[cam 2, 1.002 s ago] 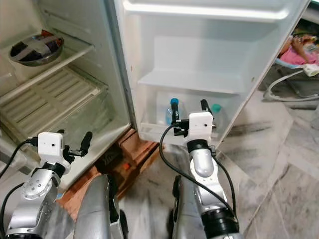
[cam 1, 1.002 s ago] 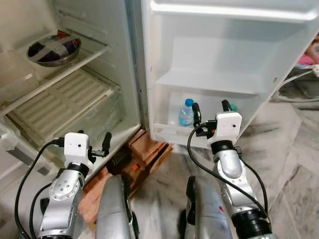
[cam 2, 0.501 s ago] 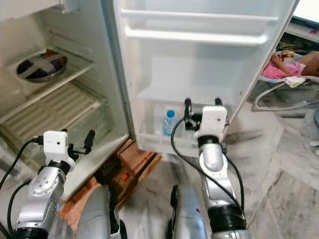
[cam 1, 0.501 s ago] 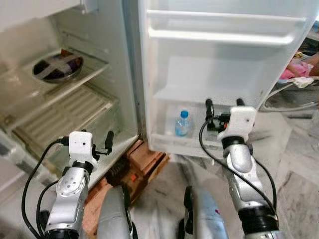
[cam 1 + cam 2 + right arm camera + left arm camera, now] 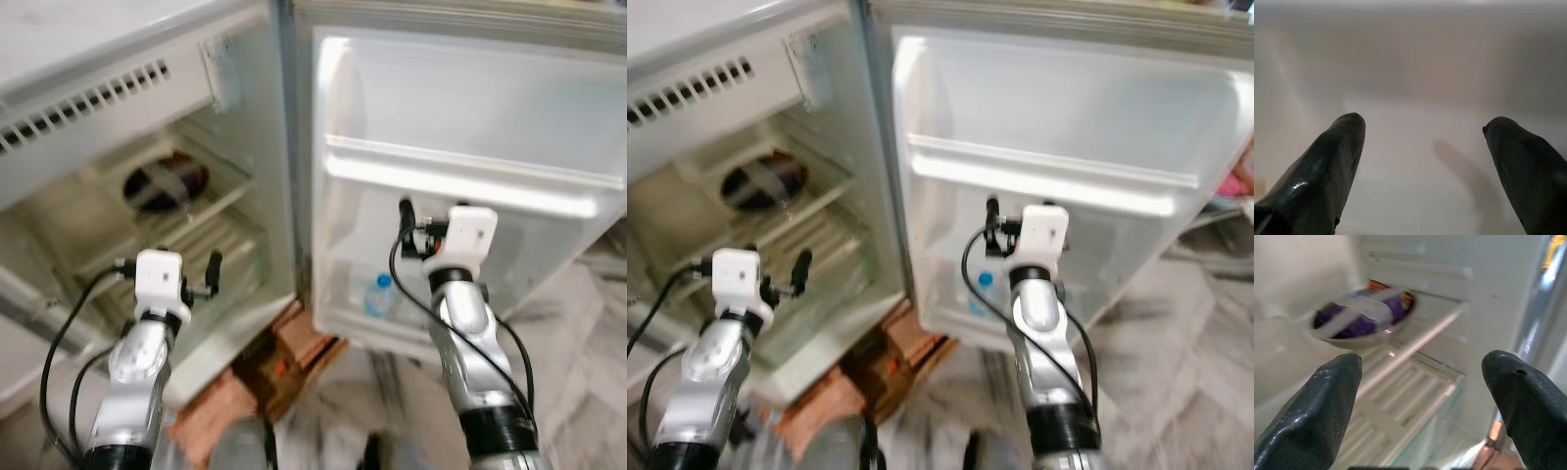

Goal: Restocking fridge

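I have both arms raised in front of the open fridge, and neither carries anything. The right gripper has its jaws wide, pointed at the pale inner wall of the fridge door, level with the bright door rail. The left gripper is also spread wide and empty, aimed into the main compartment at the metal bowl on the clear shelf.

The one stocked item I can see is the water bottle with a blue cap, standing low in the bottom door bin, below and just left of my right forearm.

My worry from here is contact, not grasping. The head views are smeared (the camera is clearly in motion), so my sense of depth to the door is poor — if I push the right arm forward on this picture, the long fingers could jab the door liner or hook under the rail. The cable looping off the right wrist hangs close to the bottle's bin and might snag or tip the bottle if I drop the arm. On the left, a careless reach could knock the bowl along its shelf — it sits near the shelf's front edge. I'd wait for a steady picture.
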